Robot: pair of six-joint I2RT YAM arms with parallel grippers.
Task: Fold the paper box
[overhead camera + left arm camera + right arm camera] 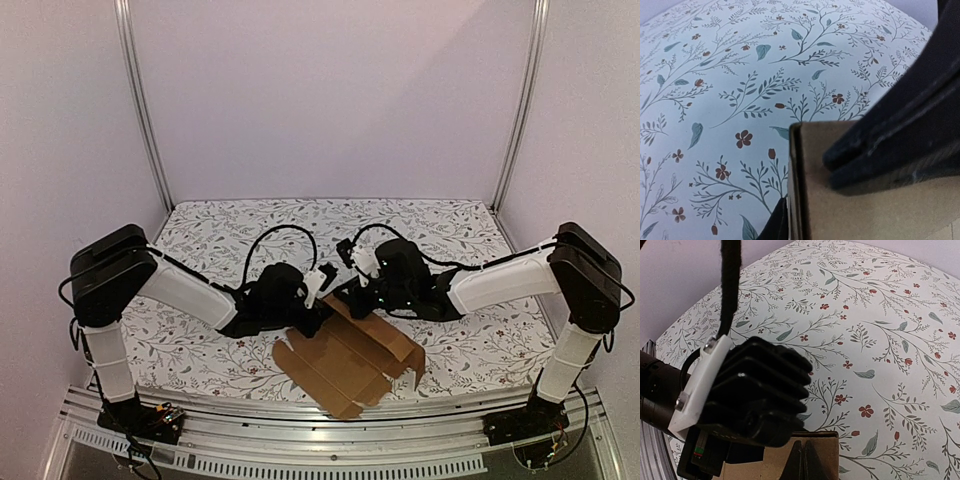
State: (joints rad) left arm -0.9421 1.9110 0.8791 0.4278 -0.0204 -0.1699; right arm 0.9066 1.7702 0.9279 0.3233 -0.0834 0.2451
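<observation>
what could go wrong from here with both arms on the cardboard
1. The left end effector and right end effector crowd the same far edge of the paper box; they may collide.
2. The left fingers sit only near the flap's rim, so it might slip free.
3. The box's near corner reaches the front edge of the table; a tug could drag it off.

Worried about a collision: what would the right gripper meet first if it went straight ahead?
Probably the brown corrugated cardboard box flap, right at the right gripper tips; depth is unclear.
</observation>
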